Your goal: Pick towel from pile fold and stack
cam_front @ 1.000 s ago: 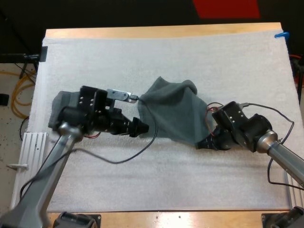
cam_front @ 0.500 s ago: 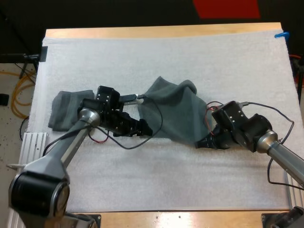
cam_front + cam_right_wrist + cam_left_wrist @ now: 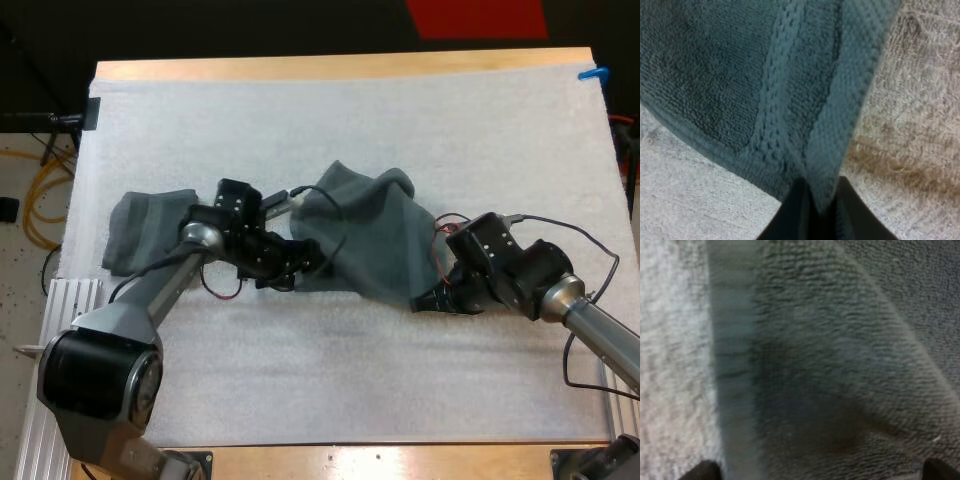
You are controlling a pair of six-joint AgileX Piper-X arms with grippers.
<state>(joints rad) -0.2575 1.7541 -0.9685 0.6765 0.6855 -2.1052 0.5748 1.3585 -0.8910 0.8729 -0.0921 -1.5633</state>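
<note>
Right end effector (image 3: 816, 202) clamps the hem of the crumpled dark grey-green terry towel (image 3: 365, 235) at mid white mat (image 3: 400, 120) | left end effector (image 3: 308, 265) gapes at its opposite edge | risk: closing short misses, towel drags lopsided.

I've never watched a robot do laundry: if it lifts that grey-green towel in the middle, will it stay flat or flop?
Probably floppy: the towel lies in soft humps and folds. Its edge bends where the right gripper pinches it, so lifted it would likely drape. The looped pile looks rough, so slipping seems unlikely.
</note>
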